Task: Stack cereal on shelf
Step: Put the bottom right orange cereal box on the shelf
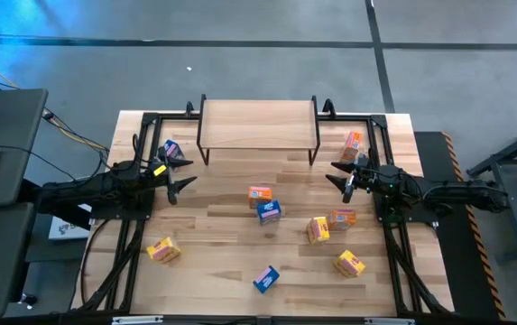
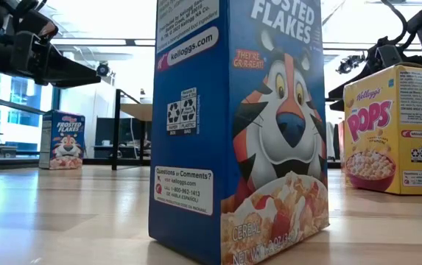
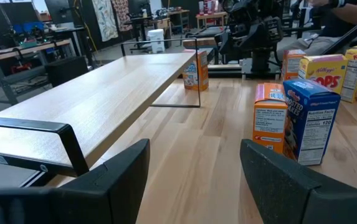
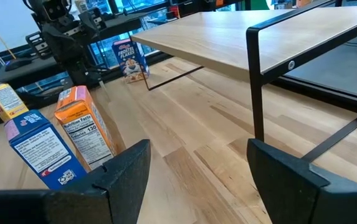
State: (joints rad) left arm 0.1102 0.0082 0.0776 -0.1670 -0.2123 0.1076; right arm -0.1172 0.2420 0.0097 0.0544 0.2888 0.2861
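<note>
High view: nine small cereal boxes are seen scattered across the table (image 1: 231, 262), none yet on the shelf (image 1: 258, 122) at its far edge.

The left gripper (image 1: 181, 173) is held over the table with fingers (image 3: 113, 180) parted and nothing between them; the same is shown for the right gripper (image 1: 341, 175), whose fingers (image 4: 119, 177) stand apart and empty.

Just ahead of the left fingers, an orange box (image 3: 270, 118) and a blue box (image 3: 309, 121) are found upright and touching, the same pair seen mid-table between the two arms (image 1: 264, 203). Beyond the left fingertips, off to the side, a second blue box (image 1: 170, 150) lies near the shelf leg. Close beside the right fingers an orange box (image 1: 353, 144) rests by the opposite leg. Farther from both grippers, toward the near edge, a yellow box (image 1: 162, 250), a blue box (image 1: 266, 279) and a yellow box (image 1: 349, 264) are spread well apart, with two more (image 1: 330, 224) between them and the right arm.

The boxes are judged to be light, hollow cardboard: stiff at the edges, easily dented on the broad printed faces, and somewhat slick. A hold across the narrow sides, at mid-height, is judged safest; tipped boxes would likely slide if nudged.
</note>
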